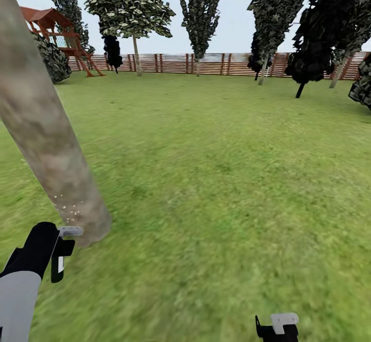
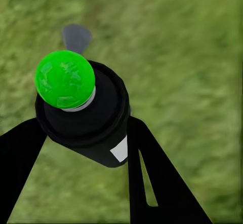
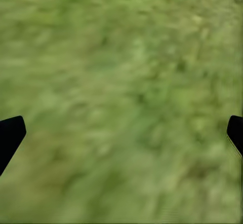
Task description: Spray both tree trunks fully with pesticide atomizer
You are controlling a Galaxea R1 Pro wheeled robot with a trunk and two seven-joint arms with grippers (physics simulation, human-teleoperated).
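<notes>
A thick, mottled grey-beige tree trunk [image 1: 46, 125] leans across the left of the head view and meets the lawn beside my left arm. A few white specks [image 1: 67, 208] dot its base. My left gripper [image 1: 53, 257] is shut on the pesticide atomizer [image 1: 62, 250], whose grey nozzle [image 1: 70, 231] shows over grass. In the left wrist view the dark bottle [image 2: 96, 127], with its bright green top [image 2: 65, 79] and white label [image 2: 120, 149], is clamped between my black fingers [image 2: 152, 173]. My right gripper [image 1: 278, 326] hangs open over grass [image 3: 121, 133].
Open lawn [image 1: 216, 166] stretches ahead to a brown slat fence [image 1: 211, 63]. Several trees stand along it, one with a pale bare trunk [image 1: 136, 55]. A wooden playhouse [image 1: 56, 32] is at the far left, with dark bushes beside it.
</notes>
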